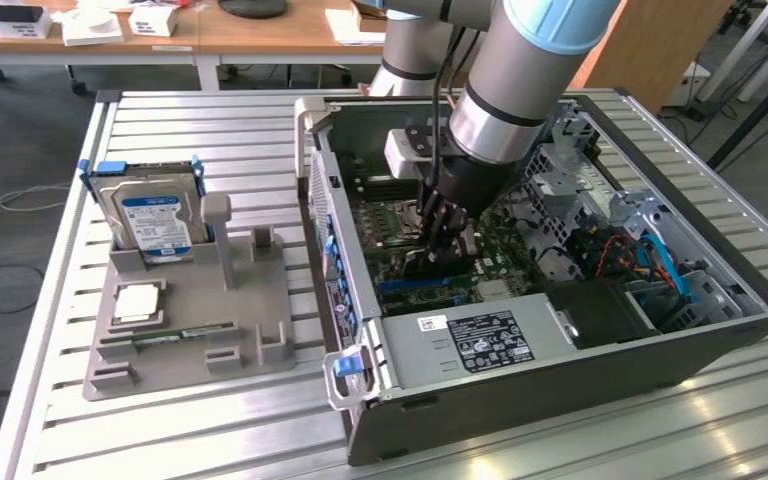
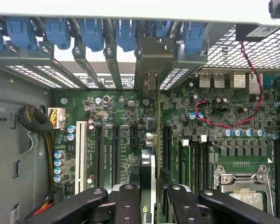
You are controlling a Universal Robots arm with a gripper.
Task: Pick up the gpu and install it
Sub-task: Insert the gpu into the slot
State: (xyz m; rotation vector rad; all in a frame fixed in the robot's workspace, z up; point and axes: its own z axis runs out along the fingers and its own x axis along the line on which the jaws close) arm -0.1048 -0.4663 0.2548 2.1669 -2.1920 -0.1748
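Pincer (image 2: 151, 200) is clamped on the gpu (image 2: 148, 172), one finger on each flat face. Card hangs edge-on, square to the motherboard (image 2: 126, 112), imo the only attitude in which its connector edge can meet a slot. In ext view the pincer (image 1: 446, 228) is deep inside the open pc case (image 1: 558, 400). The case lies on its side on the tabletop (image 1: 197, 130), so the board faces up and the arm gets a straight drop. Grip sits on the card body, well away from the metal bracket (image 2: 151, 58). We reckon that leaves the bracket end free at the rear wall, where it sits in one opening under the blue clips (image 2: 91, 32). Card runs parallel to the black slots (image 2: 115, 154) beside it, so alignment looks ok. Can't tell if it's seated, since the card hides its own slot. At ext view's left, the grey holder (image 1: 264, 320) has the hard drive (image 1: 151, 222) upright and the ram stick (image 1: 171, 337) lying flat. Both are well apart from the case and clear of the arm's path.
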